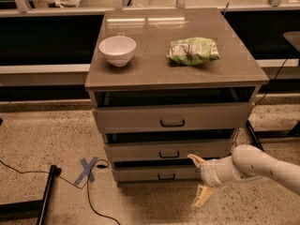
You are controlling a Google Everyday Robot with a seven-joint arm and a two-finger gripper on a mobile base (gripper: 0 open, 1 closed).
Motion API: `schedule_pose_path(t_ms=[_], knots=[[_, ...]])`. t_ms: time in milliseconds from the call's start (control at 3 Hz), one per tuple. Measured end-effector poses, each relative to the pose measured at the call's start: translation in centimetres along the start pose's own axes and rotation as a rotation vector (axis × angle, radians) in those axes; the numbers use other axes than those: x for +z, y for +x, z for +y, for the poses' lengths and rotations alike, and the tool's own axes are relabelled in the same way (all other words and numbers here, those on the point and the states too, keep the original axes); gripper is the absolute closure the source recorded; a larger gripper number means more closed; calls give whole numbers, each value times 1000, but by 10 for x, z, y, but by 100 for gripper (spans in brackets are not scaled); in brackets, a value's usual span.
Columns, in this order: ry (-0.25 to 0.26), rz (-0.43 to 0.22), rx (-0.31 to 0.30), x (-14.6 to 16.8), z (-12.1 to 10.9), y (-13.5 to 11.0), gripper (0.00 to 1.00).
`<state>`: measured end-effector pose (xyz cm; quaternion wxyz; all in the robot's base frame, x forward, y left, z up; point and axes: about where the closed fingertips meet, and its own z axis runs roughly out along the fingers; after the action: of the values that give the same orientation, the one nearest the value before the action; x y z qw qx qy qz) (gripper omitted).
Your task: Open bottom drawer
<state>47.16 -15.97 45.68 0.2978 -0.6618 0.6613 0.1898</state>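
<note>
The bottom drawer [140, 173] is the lowest and narrowest of three grey-brown fronts, with a small dark loop handle [166, 176] at its centre. It stands slightly out from the cabinet. My gripper [198, 179] is low at the right, in front of the drawer's right end, to the right of the handle. Its two pale fingers are spread apart, one [195, 159] up at the drawer's top edge, the other [202, 196] down near the floor. It holds nothing.
The cabinet top [150, 64] carries a white bowl [117, 49] and a green snack bag [192, 50]. The top drawer [172, 118] and middle drawer [168, 150] also stand slightly out. Blue tape cross [87, 168], a black cable and a dark stand leg [46, 196] lie on the floor at left.
</note>
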Motion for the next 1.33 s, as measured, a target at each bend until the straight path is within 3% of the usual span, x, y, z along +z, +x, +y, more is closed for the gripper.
schedule_pose_path(t_ms=[333,667,1000,1333], knots=[[68,133,-70,36,-20,48,0],[59,129,-70,38,-21,49,0],[15,109,-69,48,-22,54,0],[-33,126,-56,71,-31,80,0]])
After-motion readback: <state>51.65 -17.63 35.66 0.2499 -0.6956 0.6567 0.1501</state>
